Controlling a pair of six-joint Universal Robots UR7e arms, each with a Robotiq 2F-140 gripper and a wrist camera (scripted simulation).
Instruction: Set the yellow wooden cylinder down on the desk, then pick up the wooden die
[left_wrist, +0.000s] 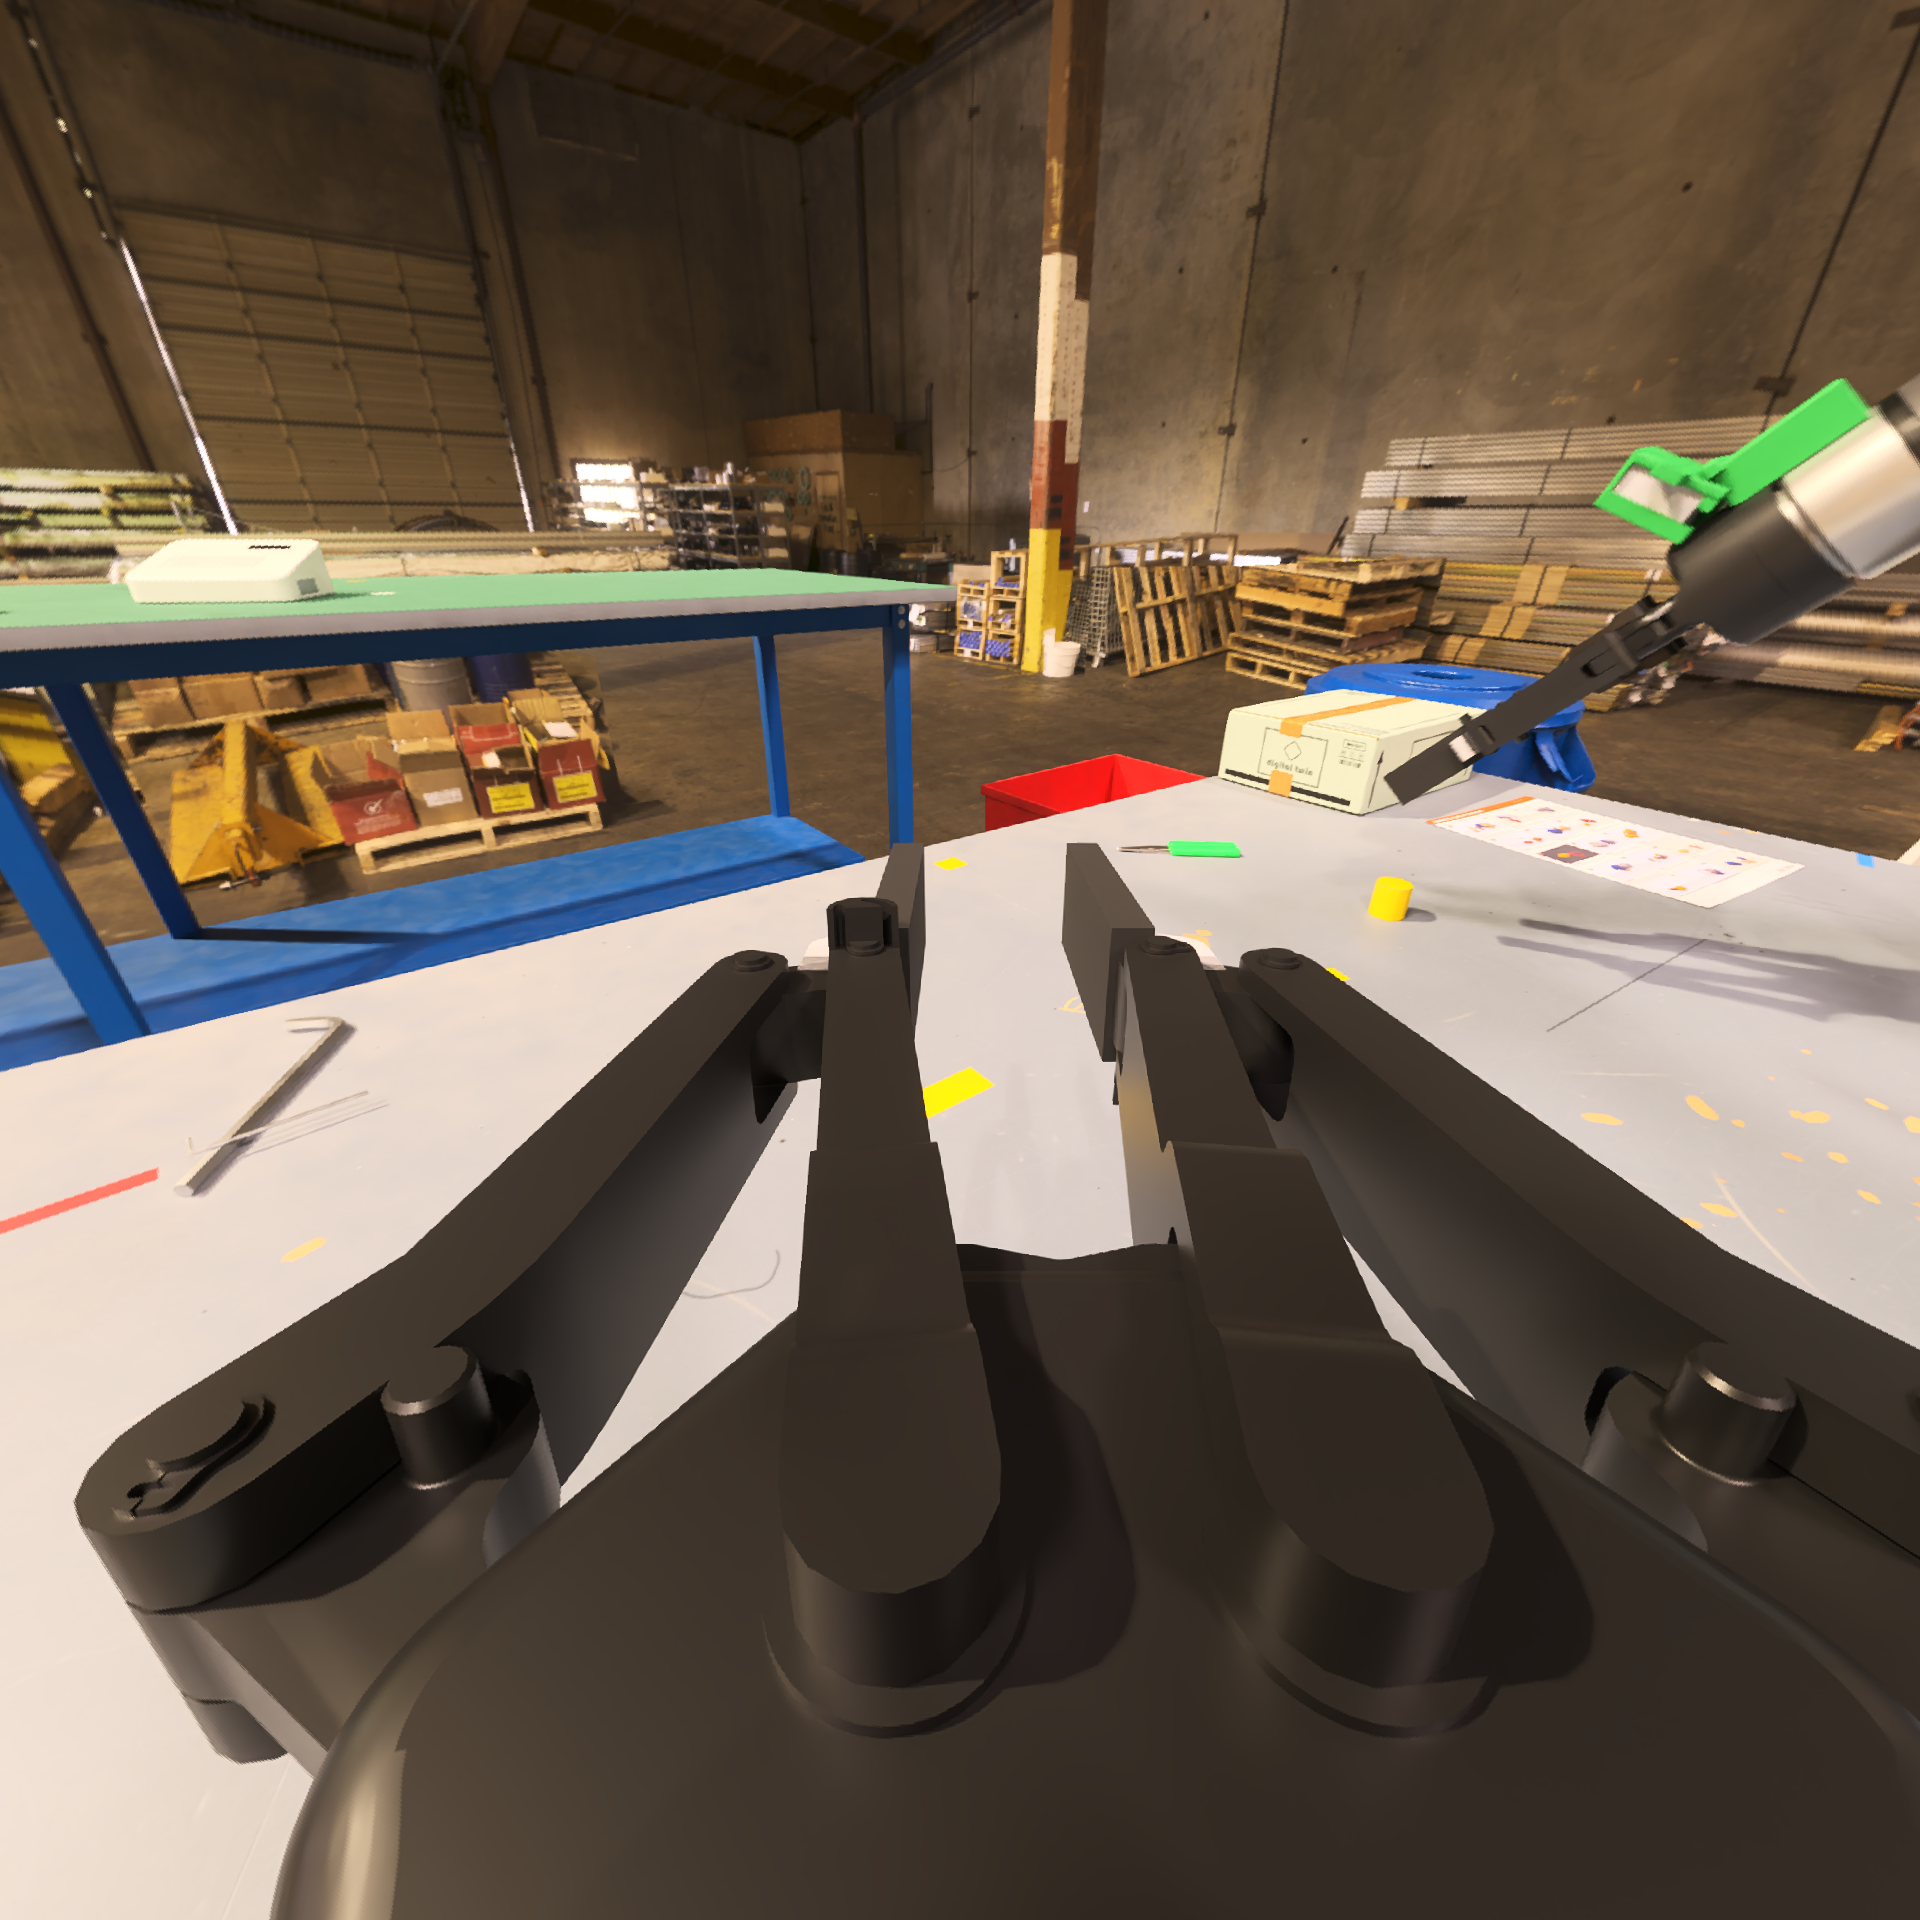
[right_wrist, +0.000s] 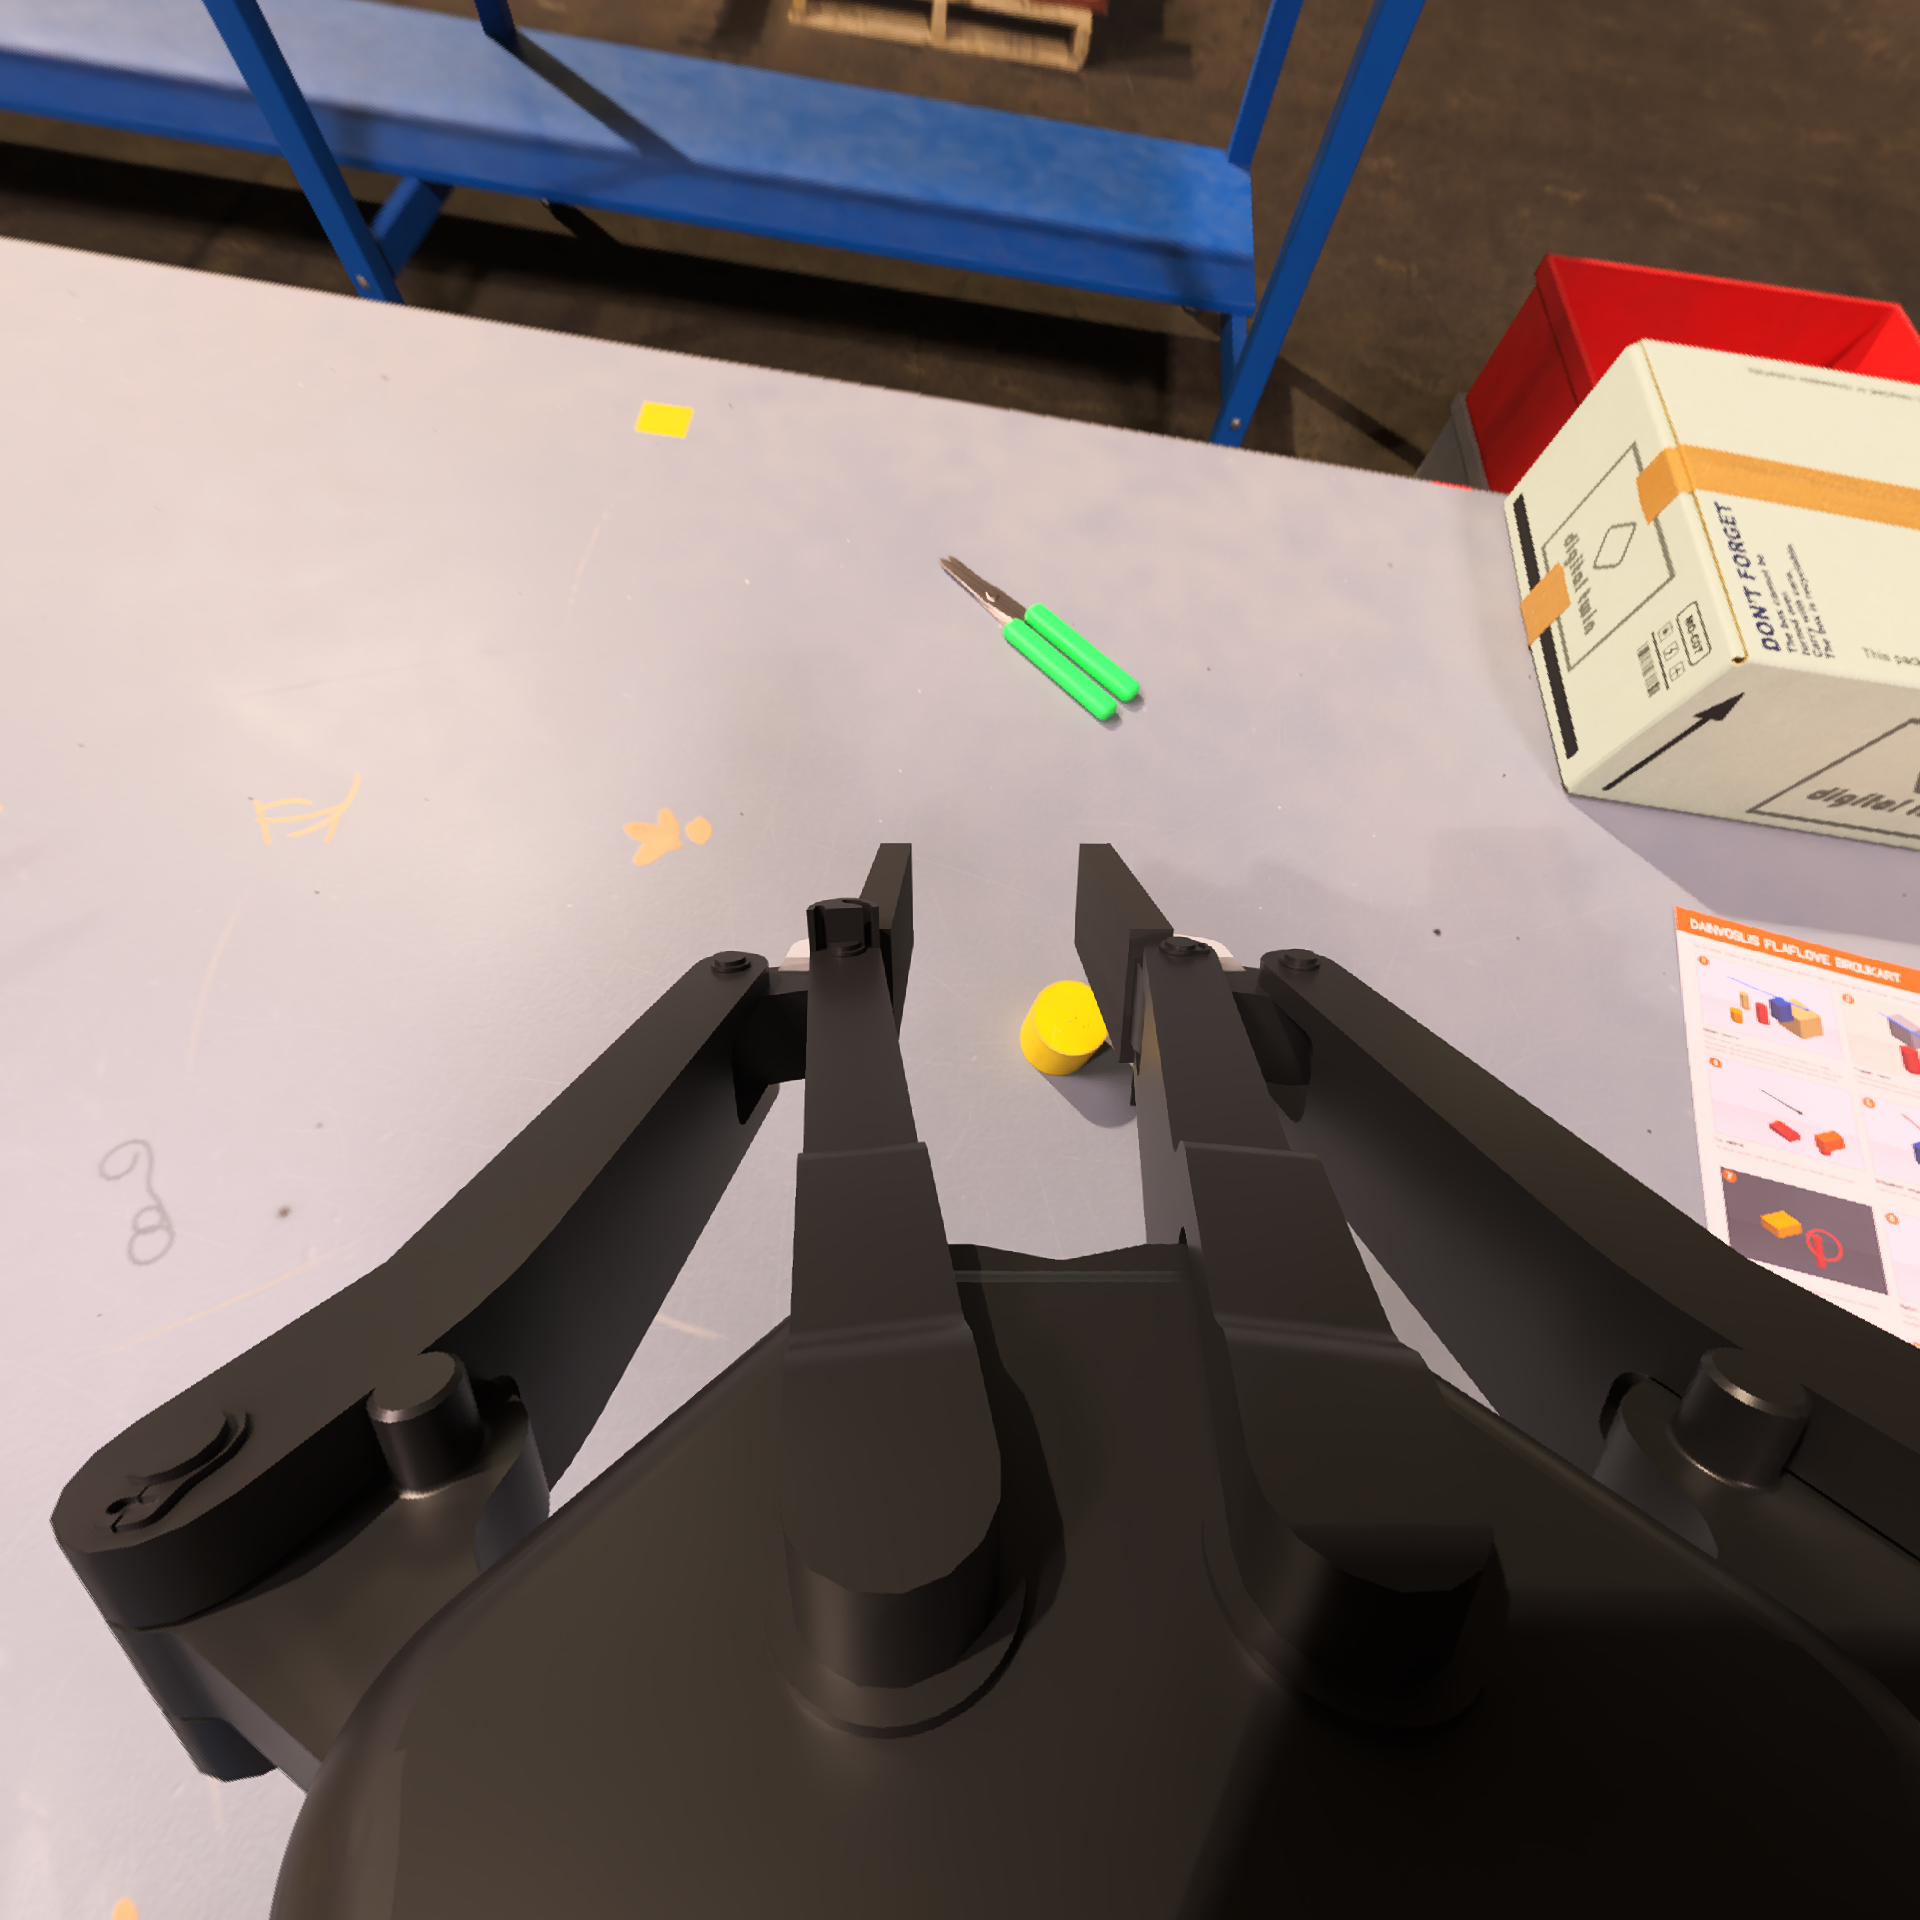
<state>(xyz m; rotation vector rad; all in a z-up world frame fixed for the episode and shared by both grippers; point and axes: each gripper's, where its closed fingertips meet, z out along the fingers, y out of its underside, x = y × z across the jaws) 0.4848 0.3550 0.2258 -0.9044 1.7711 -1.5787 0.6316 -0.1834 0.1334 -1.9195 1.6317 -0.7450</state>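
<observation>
- Yellow wooden cylinder stands upright on the grey desk, its long axis vertical and a flat round end facing up.
- From the right wrist view it sits below and between the two fingers of the right gripper, close to the inner side of the right-hand finger; whether they touch I cannot tell.
- That claw is released, its jaws spread with nothing held, and it looks steeply down at the desk.
- From the left wrist view the right gripper hangs well above the desk, angled down, with the yellow wooden cylinder below it.
- Left gripper is also released and empty, its jaws apart, held low and nearly level over the desk.
- Green-handled scissors lie flat beyond the cylinder, blades pointing towards the far edge.
- Cardboard box sits at the far right corner, with a printed sheet just in front of it.
- Allen key lies to the left, well apart.
- Bare desk stretches left of the cylinder.
- No wooden die shows in either view.
</observation>
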